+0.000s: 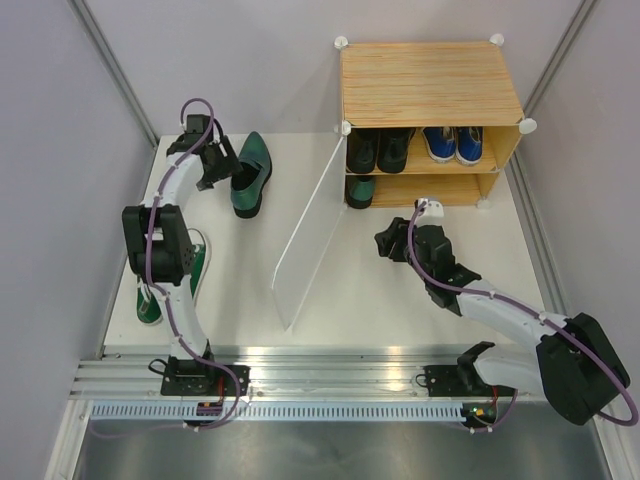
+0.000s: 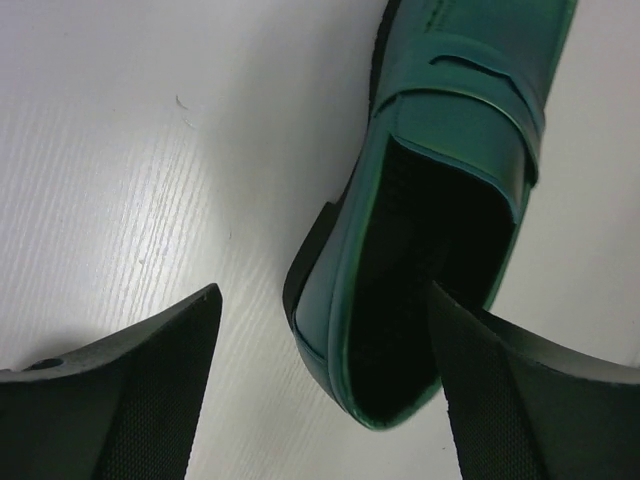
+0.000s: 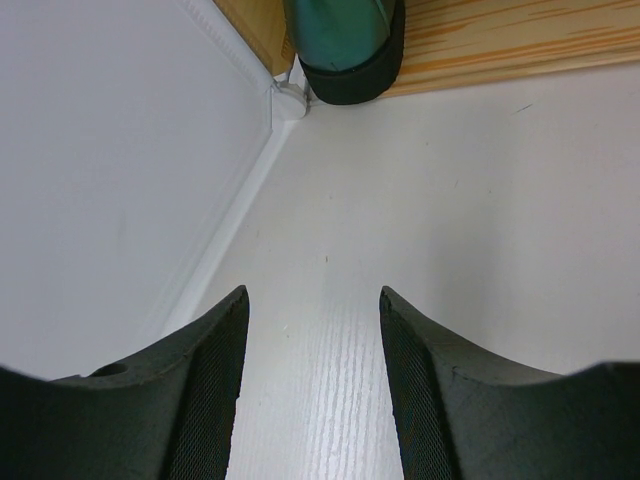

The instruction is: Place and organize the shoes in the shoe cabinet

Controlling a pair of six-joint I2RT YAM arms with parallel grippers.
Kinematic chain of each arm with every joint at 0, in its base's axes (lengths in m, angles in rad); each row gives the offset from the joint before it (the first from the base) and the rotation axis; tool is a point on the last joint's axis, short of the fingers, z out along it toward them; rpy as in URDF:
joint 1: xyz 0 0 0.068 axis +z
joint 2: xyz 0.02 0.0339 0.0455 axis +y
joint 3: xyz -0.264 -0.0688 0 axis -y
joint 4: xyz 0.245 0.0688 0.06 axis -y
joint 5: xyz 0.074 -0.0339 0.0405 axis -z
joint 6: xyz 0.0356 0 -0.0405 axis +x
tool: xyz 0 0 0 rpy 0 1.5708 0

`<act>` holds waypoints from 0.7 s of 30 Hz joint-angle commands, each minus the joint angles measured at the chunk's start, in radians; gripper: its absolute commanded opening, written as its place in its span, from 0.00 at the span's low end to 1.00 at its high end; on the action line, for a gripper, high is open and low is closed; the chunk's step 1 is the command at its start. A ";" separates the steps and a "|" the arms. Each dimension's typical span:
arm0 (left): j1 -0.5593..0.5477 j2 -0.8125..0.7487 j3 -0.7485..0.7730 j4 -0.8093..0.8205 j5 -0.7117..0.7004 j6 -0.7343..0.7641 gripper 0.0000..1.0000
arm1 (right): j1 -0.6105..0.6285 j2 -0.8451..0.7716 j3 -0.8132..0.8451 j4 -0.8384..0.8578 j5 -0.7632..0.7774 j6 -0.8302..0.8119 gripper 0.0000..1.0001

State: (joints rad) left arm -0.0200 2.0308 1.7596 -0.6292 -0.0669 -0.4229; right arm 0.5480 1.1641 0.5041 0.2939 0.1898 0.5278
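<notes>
A dark green pointed leather shoe (image 1: 250, 175) lies on the white table left of the door. My left gripper (image 1: 224, 172) is open above its heel. In the left wrist view the heel (image 2: 440, 200) sits between the open fingers, with the right finger (image 2: 520, 390) over the shoe's opening. The matching green shoe (image 1: 361, 190) stands on the cabinet's (image 1: 430, 80) lower shelf, heel outward (image 3: 345, 40). Black dress shoes (image 1: 380, 150) and blue sneakers (image 1: 452, 143) fill the upper shelf. My right gripper (image 1: 386, 242) is open and empty in front of the cabinet (image 3: 313, 310).
The translucent door panel (image 1: 310, 230) stands swung open toward the front, between the two arms; it shows at the left of the right wrist view (image 3: 100, 180). Green white-toed sneakers (image 1: 195, 262) lie partly hidden under the left arm near the table's left edge.
</notes>
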 commanded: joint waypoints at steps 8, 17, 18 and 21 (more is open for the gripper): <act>0.014 0.154 0.043 -0.020 0.113 -0.039 0.70 | 0.001 0.037 0.045 0.004 -0.006 -0.012 0.60; 0.009 0.132 0.000 -0.020 0.130 -0.033 0.11 | 0.001 0.036 0.045 0.002 -0.016 -0.002 0.60; 0.009 0.114 -0.005 -0.018 0.128 -0.036 0.04 | 0.003 0.029 0.044 0.002 -0.016 0.001 0.60; 0.009 0.056 -0.029 -0.020 0.153 -0.040 0.02 | 0.000 0.005 0.039 -0.001 -0.015 0.001 0.60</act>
State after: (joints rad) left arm 0.0029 2.1693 1.7626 -0.6411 0.0254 -0.4416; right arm 0.5480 1.2026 0.5137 0.2749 0.1806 0.5274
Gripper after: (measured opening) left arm 0.046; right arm 0.597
